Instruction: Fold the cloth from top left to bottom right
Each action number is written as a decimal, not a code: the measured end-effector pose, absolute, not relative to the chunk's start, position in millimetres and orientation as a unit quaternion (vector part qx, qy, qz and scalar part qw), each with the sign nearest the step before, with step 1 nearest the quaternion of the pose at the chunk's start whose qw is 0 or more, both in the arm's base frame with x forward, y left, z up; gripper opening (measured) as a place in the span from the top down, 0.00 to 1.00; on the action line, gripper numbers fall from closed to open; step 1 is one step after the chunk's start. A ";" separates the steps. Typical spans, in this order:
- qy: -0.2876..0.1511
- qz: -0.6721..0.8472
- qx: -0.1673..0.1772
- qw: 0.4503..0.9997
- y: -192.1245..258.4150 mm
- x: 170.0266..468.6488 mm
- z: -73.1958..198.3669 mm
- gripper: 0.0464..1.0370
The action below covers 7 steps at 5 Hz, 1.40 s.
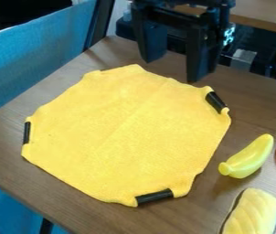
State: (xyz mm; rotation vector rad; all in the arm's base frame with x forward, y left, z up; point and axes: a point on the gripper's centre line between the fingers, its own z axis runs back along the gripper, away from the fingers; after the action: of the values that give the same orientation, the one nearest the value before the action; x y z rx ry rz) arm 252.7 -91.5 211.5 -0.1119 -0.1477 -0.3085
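Your cloth (pixel 128 132) lies spread almost flat on the wooden table (pixel 253 103), no fold made; your gripper (pixel 175 70) hangs over its far edge, fingers parted and nothing between them. You seem to be at the approach, ahead of the grasp; next, you should line up with the top-left edge, lower, pinch it, then draw it over toward the bottom right.

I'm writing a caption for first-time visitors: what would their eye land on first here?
The big yellow cloth, spread out on the wooden table, with black strips at its edges. Next, the black gripper, hanging open near the cloth's far edge. Then the yellow toy banana, toward the picture's right edge.
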 end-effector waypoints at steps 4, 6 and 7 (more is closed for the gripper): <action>-0.092 -0.279 -0.072 0.953 -25.5 315.8 140.1 0.04; -0.137 -0.321 0.025 0.937 41.2 350.1 127.2 0.04; -0.150 -0.296 0.096 0.938 77.4 365.0 124.1 0.04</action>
State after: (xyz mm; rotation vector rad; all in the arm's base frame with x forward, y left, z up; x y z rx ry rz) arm 365.0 77.4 124.1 0.1962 -0.3065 -0.6044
